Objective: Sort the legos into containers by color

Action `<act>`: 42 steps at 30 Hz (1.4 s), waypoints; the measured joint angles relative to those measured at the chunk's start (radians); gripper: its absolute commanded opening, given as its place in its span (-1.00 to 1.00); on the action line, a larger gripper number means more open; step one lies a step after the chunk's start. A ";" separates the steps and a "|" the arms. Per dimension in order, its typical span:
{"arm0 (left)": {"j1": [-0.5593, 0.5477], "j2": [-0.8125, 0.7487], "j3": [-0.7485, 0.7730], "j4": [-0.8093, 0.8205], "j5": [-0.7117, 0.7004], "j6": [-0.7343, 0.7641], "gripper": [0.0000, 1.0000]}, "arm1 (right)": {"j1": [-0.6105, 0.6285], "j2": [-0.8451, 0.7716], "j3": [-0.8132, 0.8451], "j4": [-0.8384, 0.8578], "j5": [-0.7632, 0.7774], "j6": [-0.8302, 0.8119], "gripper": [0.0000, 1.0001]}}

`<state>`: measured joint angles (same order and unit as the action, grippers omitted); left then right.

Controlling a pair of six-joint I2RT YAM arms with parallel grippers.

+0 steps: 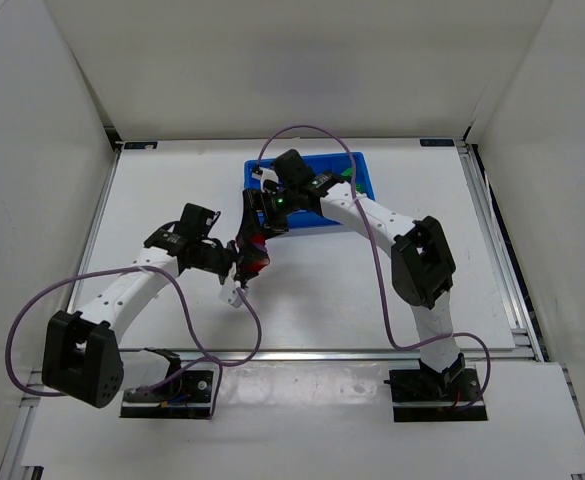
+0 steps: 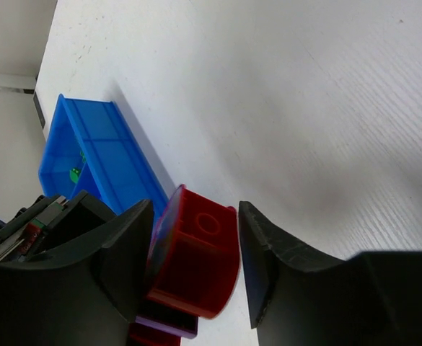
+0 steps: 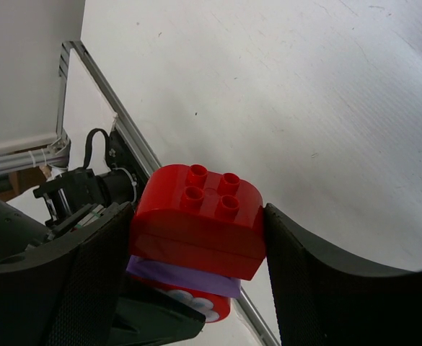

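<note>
A stack of legos hangs above the table between both arms: a red brick [image 3: 211,194] with studs, a purple plate [image 3: 182,275] and a second red brick [image 3: 221,308]. My right gripper [image 3: 196,238] is shut on the studded red brick, a finger pressed against each side. From the other end, my left gripper [image 2: 196,270] closes around the far red brick [image 2: 196,249], both fingers against its sides. From above, the stack [image 1: 253,256] sits just in front of the blue tray [image 1: 364,180] of containers. A green lego [image 2: 74,172] lies in one compartment.
Purple cables loop from both arms, one with a white connector [image 1: 234,296] hanging low near the left gripper. Metal rails [image 1: 497,250] edge the table, with white walls around it. The right arm [image 1: 372,215] reaches across the tray's front edge.
</note>
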<state>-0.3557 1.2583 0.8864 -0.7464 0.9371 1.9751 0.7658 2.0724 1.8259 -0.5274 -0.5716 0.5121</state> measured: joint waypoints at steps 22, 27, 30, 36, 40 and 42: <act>-0.050 -0.129 -0.049 0.020 0.090 0.007 -0.59 | -0.023 0.000 -0.005 0.010 -0.013 0.058 -1.00; -0.074 -0.162 -0.054 0.019 0.134 0.007 -0.60 | -0.037 0.000 -0.005 0.011 0.004 0.060 -1.00; -0.085 -0.194 -0.054 0.017 0.161 0.007 -0.60 | -0.045 0.000 -0.005 0.006 0.045 0.049 -1.00; -0.087 -0.294 -0.055 0.016 0.198 -0.019 -0.60 | -0.092 -0.023 -0.010 -0.005 0.137 -0.003 -1.00; -0.087 -0.347 -0.015 0.010 0.203 -0.202 -0.59 | -0.132 -0.106 -0.035 -0.016 0.193 -0.055 -1.00; -0.087 -0.357 0.014 0.050 0.194 -0.354 -0.59 | -0.146 -0.164 -0.051 -0.023 0.224 -0.082 -1.00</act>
<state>-0.4427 0.9012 0.9001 -0.6968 1.1309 1.6215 0.6197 1.9083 1.7744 -0.5507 -0.3481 0.4297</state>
